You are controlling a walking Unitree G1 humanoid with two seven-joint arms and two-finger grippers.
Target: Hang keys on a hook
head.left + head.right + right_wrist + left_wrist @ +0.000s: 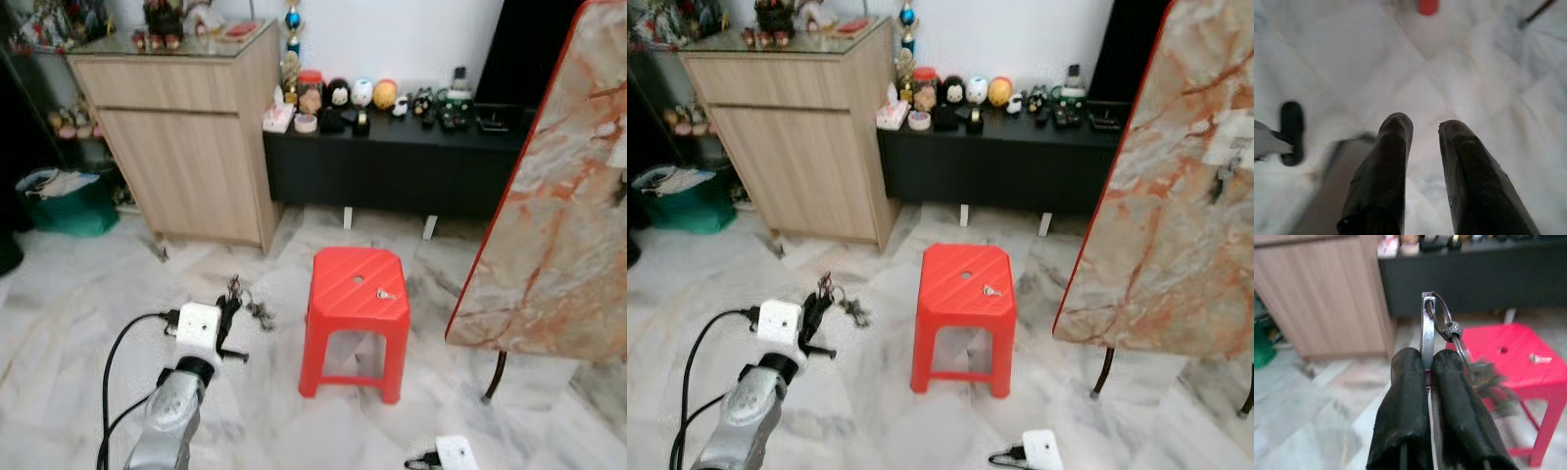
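Up close, left gripper (1426, 363) pinching keys (1449, 330), red stool (356, 289) beyond

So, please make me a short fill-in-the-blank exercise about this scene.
1. The left pincer is shut on a bunch of ____.
2. The plastic stool is ____ in colour.
3. A single small key lies on top of the ____.
4. The right pincer hangs above the marble floor, its fingers ____.

Missing words: keys; red; stool; open
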